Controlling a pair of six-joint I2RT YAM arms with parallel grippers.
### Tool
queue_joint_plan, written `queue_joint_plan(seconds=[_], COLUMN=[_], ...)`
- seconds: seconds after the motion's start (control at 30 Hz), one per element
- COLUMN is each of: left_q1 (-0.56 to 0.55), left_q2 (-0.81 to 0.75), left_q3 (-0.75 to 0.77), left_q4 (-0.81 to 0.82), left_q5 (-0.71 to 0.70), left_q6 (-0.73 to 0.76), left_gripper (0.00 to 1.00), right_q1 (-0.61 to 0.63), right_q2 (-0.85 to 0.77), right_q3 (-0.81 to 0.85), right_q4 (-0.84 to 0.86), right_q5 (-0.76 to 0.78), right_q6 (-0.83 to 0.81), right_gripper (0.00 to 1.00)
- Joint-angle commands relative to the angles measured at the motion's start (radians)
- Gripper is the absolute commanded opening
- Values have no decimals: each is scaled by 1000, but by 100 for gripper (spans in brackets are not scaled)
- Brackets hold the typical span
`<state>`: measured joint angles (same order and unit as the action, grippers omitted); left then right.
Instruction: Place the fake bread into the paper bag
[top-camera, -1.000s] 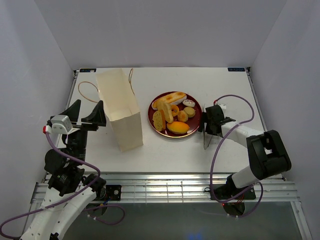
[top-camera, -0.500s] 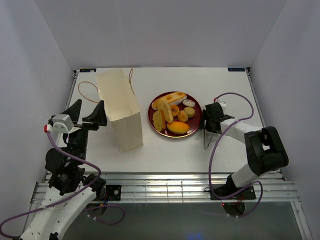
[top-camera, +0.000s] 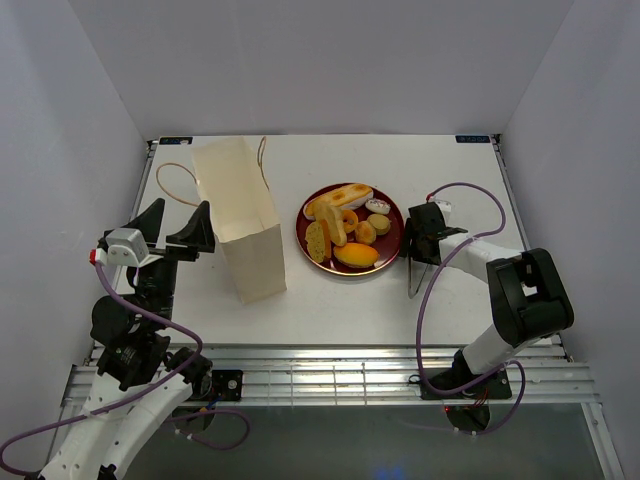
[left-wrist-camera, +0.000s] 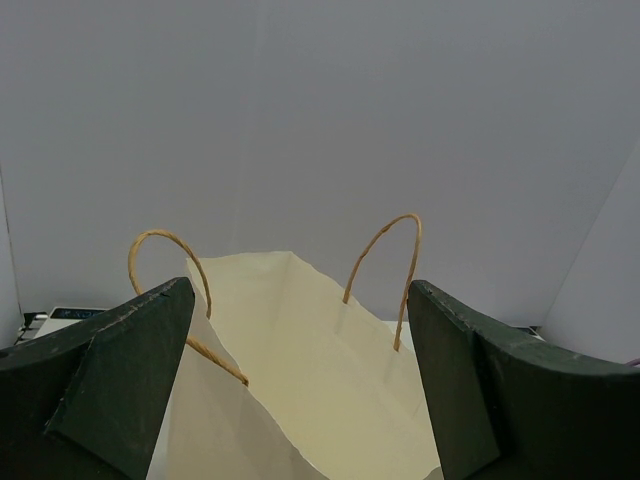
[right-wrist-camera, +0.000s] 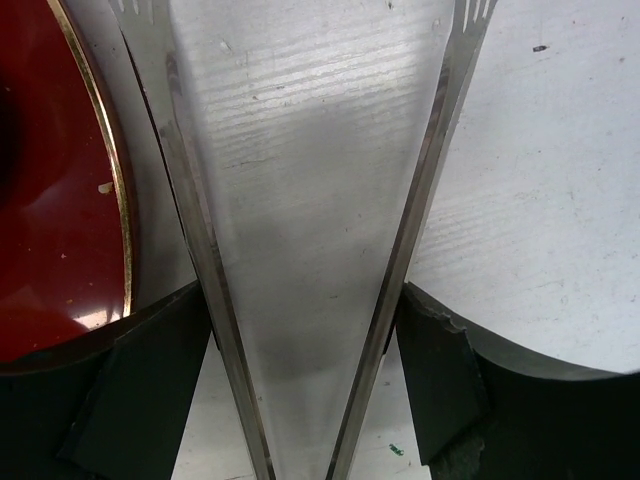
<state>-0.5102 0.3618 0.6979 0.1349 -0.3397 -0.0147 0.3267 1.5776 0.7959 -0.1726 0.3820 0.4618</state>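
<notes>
The fake bread lies on a round dark-red plate (top-camera: 392, 243): a long baguette (top-camera: 340, 197), a slice (top-camera: 318, 241), an orange oval roll (top-camera: 356, 254) and small donuts (top-camera: 366, 232). The cream paper bag (top-camera: 240, 220) stands left of the plate, its mouth open toward my left gripper (top-camera: 178, 222), which is open and empty just in front of it. In the left wrist view the bag (left-wrist-camera: 300, 380) fills the gap between the fingers. My right gripper (top-camera: 420, 248) is right of the plate, shut on metal tongs (top-camera: 411, 282). In the right wrist view (right-wrist-camera: 305, 380) the tongs (right-wrist-camera: 412, 200) spread in a V beside the plate (right-wrist-camera: 50, 200).
The bag's brown cord handles (top-camera: 172, 170) stick out at its far end. White walls enclose the table on three sides. The right arm's cable (top-camera: 470, 192) loops over the table at the right.
The right arm's elbow has shifted slightly and its gripper has edged a little toward the plate. The left arm, bag and bread have not moved.
</notes>
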Motion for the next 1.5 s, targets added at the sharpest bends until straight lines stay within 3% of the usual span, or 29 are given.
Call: queue_joint_plan(seconds=[0.0,0.1,0.3,0.73,1.1,1.47], left_q1=[-5,-5,-5,-5,-5,-5], left_q2=[14,17,17,14,8,11], left_q3=[-5,-5,-6,-5,-5,-6], left_q4=[-8,-8,-8,-9,-8,-9], left_q5=[16,15,16,19,16,21], left_q6=[10,10,10,9,10,10], left_gripper=[98,98,98,98,98,98], right_q1=[-5,-5,-2,35,37,37], right_q2=[13,22,28,28,16,-102], right_q3=[29,28,6,-9,15,54], right_q4=[-27,-30,-24,-56,-93,-182], right_q5=[29,26,5,17,31,67], right_q6=[14,24,38,89,92,54], right_gripper=[76,74,81,86,66,63])
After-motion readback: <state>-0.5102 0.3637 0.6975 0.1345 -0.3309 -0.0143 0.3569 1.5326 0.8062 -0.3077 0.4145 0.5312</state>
